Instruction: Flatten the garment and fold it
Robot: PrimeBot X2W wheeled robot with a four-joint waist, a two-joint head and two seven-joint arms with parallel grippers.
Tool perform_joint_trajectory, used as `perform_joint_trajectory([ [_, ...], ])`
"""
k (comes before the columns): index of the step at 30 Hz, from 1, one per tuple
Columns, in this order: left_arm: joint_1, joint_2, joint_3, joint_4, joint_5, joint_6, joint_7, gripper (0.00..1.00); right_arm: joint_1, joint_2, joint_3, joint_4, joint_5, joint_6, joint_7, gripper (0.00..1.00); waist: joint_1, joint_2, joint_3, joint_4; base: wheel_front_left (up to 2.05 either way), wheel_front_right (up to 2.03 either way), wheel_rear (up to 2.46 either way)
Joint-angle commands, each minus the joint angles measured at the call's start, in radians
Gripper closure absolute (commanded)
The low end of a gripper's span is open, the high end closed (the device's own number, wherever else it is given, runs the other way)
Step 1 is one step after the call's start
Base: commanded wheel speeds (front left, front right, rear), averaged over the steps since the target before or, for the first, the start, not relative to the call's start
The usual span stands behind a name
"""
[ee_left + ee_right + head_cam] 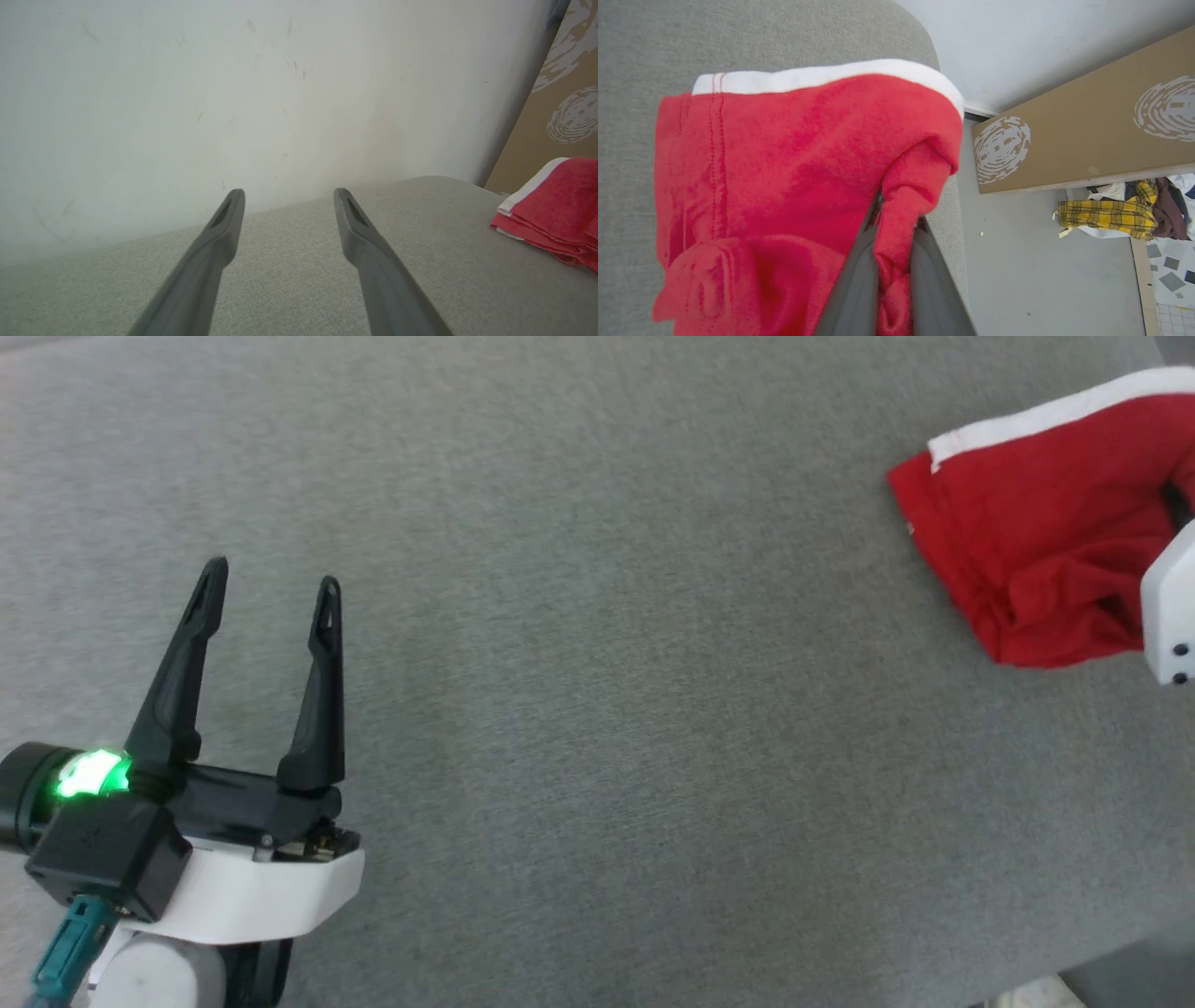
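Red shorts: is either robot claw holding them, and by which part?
Yes. The right gripper is shut on the red shorts, pinching a bunched fold of red cloth at their side. The left gripper is open and holds nothing.

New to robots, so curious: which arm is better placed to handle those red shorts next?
The right: the right gripper is clamped on a fold of the red shorts. The left gripper hangs open over the grey surface, well apart from them.

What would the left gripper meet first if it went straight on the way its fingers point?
Probably the white wall past the grey surface; the garment lies off the left gripper's line. Depth is unclear.
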Motion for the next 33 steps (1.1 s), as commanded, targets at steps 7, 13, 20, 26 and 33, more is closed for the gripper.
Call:
perform_joint_trajectory([
  [7, -0.024, 0.029, 0.014, -0.05, 0.017, 0.002, 0.029, 0.0, -0.059, -0.027, -0.004, 0.05, -0.037, -0.001, -0.063, 1.0, -0.0001, -0.0001, 0.075, -0.052, 0.0, 0.0, 0.0],
  [13, -0.035, 0.05, 0.014, -0.094, 0.022, -0.01, 0.017, 0.0, -0.089, -0.054, -0.005, 0.095, -0.069, -0.001, -0.096, 1.0, -0.0001, -0.0001, 0.104, -0.055, 0.0, 0.0, 0.0],
  [20, -0.048, 0.058, 0.019, -0.121, 0.0, -0.021, -0.011, 0.0, -0.1, -0.042, -0.039, 0.158, -0.093, -0.001, -0.135, 1.0, -0.0001, -0.0001, 0.13, -0.048, 0.0, 0.0, 0.0],
  [26, -0.045, 0.062, 0.038, -0.121, -0.004, -0.012, -0.032, 0.0, -0.113, -0.028, -0.057, 0.194, -0.123, -0.001, -0.165, 0.0, -0.0001, -0.0001, 0.142, -0.047, 0.0, 0.0, 0.0],
  [33, -0.039, 0.064, 0.034, -0.098, -0.008, -0.011, -0.046, 0.0, -0.122, -0.015, -0.074, 0.226, -0.154, -0.001, -0.191, 0.0, -0.0001, -0.0001, 0.135, -0.044, 0.0, 0.0, 0.0],
])
